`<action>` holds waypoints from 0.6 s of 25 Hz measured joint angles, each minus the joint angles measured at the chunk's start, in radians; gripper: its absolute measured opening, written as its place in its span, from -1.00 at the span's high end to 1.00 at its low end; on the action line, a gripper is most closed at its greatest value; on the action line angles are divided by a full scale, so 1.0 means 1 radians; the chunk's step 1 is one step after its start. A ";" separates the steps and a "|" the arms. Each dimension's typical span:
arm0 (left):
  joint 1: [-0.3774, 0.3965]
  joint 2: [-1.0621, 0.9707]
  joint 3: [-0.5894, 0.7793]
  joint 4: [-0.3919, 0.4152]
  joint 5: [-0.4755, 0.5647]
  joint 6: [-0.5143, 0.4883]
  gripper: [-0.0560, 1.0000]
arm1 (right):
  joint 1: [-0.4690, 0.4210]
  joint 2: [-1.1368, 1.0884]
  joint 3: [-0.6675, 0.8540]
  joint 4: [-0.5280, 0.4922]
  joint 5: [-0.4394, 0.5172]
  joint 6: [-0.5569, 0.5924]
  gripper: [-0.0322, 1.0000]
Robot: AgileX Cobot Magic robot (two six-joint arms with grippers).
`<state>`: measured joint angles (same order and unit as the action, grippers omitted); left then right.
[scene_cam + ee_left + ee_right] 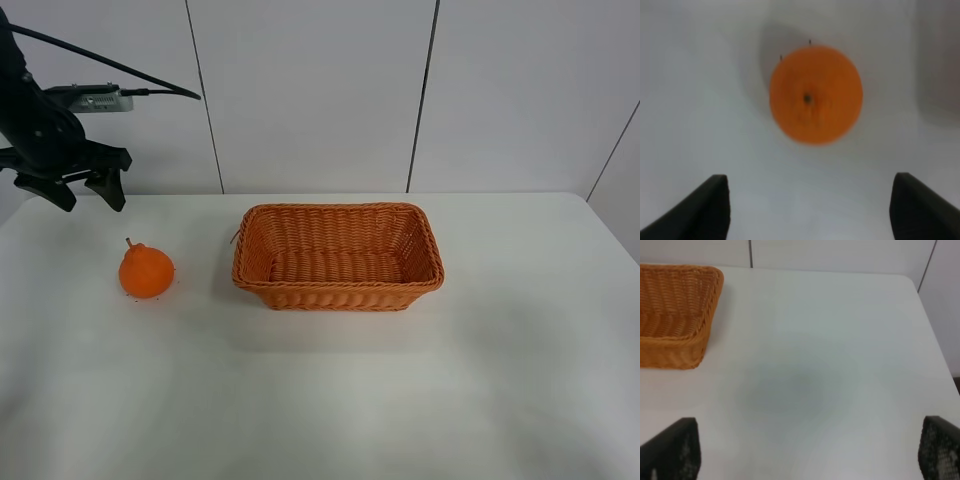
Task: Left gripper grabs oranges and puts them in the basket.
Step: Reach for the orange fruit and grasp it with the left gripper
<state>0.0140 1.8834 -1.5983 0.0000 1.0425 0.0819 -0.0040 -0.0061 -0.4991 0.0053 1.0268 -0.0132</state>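
A bright orange fruit (146, 270) with a knobbed top and small stem sits on the white table (330, 400), left of the wicker basket (432, 262), which holds nothing. My left gripper (83, 194) hangs open and empty above the table, behind and left of the orange. In the left wrist view the orange (816, 95) shows from above, its stem in the middle, between and beyond my two black fingertips (700, 210). My right gripper (805, 455) is open and empty over bare table; the basket's corner (695, 347) shows in its view. The right arm is out of the high view.
White wall panels (310, 90) stand behind the table. The table's right edge (935, 340) shows in the right wrist view. A black cable (110, 65) trails from the left arm.
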 joint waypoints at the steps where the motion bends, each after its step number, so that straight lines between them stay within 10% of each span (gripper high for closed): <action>1: 0.000 0.032 -0.016 -0.006 0.000 0.000 -0.57 | 0.000 0.000 0.000 0.000 0.000 0.000 -0.41; 15: 0.000 0.273 -0.043 -0.084 -0.045 0.034 -0.57 | 0.000 0.000 0.000 0.000 0.000 0.000 -0.41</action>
<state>0.0140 2.1568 -1.6411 -0.0841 0.9978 0.1163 -0.0040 -0.0061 -0.4991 0.0053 1.0268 -0.0132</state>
